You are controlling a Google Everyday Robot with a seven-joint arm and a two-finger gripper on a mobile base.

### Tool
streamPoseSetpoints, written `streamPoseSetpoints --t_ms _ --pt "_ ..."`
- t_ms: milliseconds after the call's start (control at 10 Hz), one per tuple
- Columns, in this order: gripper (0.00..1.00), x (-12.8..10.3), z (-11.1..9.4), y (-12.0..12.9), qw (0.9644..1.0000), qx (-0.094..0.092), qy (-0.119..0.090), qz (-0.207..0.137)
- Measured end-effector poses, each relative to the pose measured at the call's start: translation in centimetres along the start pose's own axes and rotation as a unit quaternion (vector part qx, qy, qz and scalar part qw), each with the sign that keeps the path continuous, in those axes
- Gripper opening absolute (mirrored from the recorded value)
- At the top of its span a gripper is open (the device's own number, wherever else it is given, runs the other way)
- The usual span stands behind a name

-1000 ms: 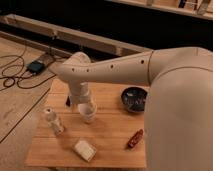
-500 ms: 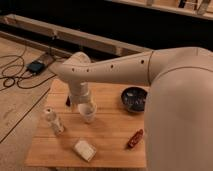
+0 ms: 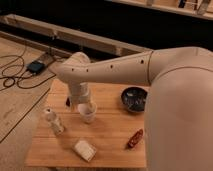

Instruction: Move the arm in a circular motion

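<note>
The cream-white arm [image 3: 125, 70] reaches in from the right across the wooden table [image 3: 112, 127]. Its thick upper segment fills the right side of the view, and small dark dots run along the forearm. It bends at a rounded joint [image 3: 74, 71] over the table's back left and turns down to the wrist [image 3: 80, 94]. The gripper [image 3: 83, 104] hangs at the wrist's lower end, over a small white cup [image 3: 88, 113] and well above its rim. The wrist hides most of the gripper.
On the table are a dark bowl [image 3: 134, 98] at the back right, a white bottle [image 3: 53, 121] at the left, a pale packet [image 3: 85, 149] at the front and a red-brown packet [image 3: 134, 138]. Cables and a blue box [image 3: 36, 66] lie on the floor at left.
</note>
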Motion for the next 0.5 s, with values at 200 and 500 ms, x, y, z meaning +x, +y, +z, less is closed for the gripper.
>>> streamPoseSetpoints --t_ms 200,500 --pt "0.65 2.5 -0.1 1.8 0.9998 -0.014 0.011 -0.010" --pt "0.65 6.6 0.5 1.1 0.9988 -0.039 0.026 0.016"
